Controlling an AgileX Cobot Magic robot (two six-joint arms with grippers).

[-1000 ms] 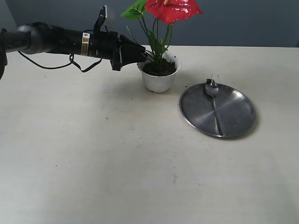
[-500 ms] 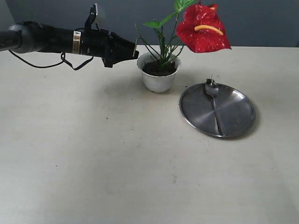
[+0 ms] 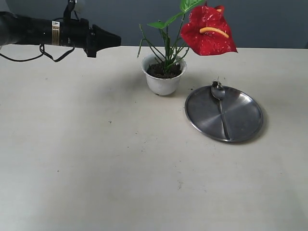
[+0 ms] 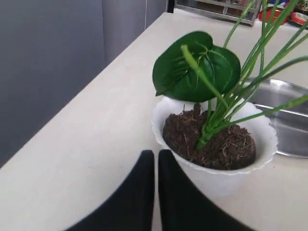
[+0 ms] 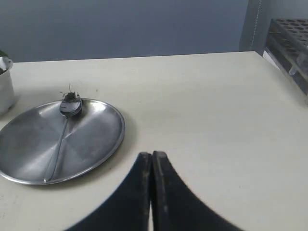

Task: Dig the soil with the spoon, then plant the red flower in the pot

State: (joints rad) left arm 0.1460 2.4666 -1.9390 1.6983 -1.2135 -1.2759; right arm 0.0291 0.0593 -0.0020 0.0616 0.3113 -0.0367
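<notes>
The red flower stands upright in the white pot, its green stems rooted in the dark soil. One large green leaf hangs over the pot's rim. The spoon lies on the round steel plate, bowl end soiled, also seen as the spoon in the right wrist view. My left gripper is shut and empty, off to the left of the pot and apart from it; its fingertips are nearly touching. My right gripper is shut on nothing, right of the plate.
A few soil crumbs dot the table in front of the pot. A rack stands at the table's far right edge in the right wrist view. A grey wall runs behind the table.
My left arm has drawn back to the left, away from the pot. The flower sprang from leaning left to upright, then held still. Spoon and plate have not moved.
</notes>
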